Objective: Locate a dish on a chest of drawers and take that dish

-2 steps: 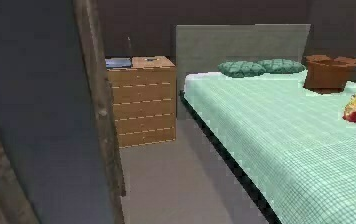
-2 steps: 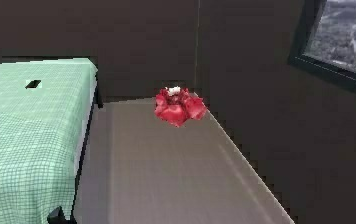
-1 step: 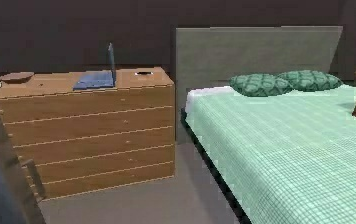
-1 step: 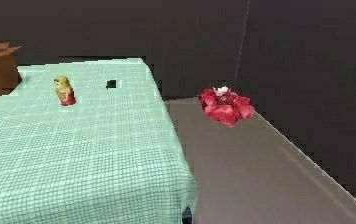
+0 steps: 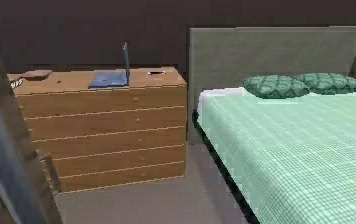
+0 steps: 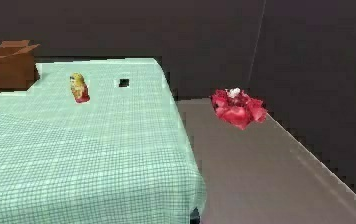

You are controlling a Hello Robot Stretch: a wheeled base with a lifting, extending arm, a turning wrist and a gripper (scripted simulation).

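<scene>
A shallow brown dish (image 5: 36, 74) sits at the left end of the wide wooden chest of drawers (image 5: 106, 135), left of an open blue laptop (image 5: 112, 76). You should expect it to be light, stiff and breakable, best taken by its rim. You cannot tell the gripper's state.

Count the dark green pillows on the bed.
2, at the head of the green checked bed: a dark green pillow and a second dark green pillow beside it toward the forward view's right.
</scene>
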